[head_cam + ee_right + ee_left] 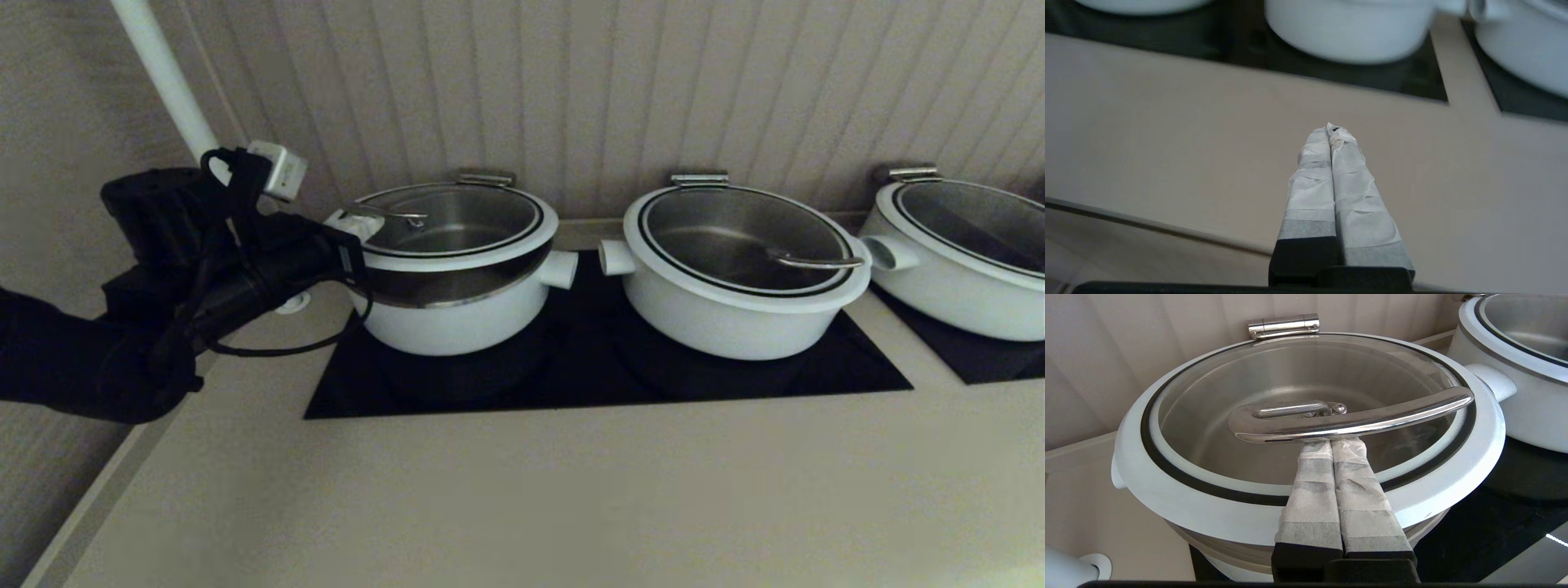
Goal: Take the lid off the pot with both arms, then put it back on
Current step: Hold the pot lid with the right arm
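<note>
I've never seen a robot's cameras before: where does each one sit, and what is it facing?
Head view: high on the robot, facing down at the pot with the lid; the left arm shows.
Left wrist view: behind the left hand, fingers together under the lid's handle.
Right wrist view: behind the right hand, shut over the bare counter.
Head and left wrist views share the lid.

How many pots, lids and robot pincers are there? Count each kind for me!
Pots: 3 (the pot, middle pot, right pot)
Lids: 3 (the lid, middle lid, right lid)
Pincers: 2 (left pincer, right pincer)
Total: 8
</note>
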You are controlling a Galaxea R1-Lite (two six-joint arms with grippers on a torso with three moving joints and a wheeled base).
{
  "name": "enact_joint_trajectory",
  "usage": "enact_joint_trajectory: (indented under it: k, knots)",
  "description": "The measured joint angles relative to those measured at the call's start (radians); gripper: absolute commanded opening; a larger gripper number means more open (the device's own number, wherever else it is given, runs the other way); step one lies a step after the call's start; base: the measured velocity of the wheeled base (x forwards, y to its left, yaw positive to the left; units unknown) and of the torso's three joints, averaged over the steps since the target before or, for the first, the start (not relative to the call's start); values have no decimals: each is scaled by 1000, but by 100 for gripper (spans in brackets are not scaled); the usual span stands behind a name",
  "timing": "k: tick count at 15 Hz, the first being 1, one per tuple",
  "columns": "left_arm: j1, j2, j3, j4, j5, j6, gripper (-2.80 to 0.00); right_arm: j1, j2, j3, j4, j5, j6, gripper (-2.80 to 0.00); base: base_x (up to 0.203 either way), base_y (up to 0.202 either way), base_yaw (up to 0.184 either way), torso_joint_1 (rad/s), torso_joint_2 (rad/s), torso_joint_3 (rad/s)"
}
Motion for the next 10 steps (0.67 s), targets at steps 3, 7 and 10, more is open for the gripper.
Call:
enact_joint_trajectory:
  k: [3,7,10]
  knots:
    - [-2,0,1,-2,0,0,-280,6,85,-40,-39,23,-1,-280,0,0,0,0,0,0]
    - [-3,0,-2,-1,3,0,-280,45,261,-63,-159,52,-24,-280,0,0,0,0,0,0]
    - [-3,1,-7,-1,5,0,-280,84,395,-65,-261,162,-40,-280,0,0,0,0,0,0]
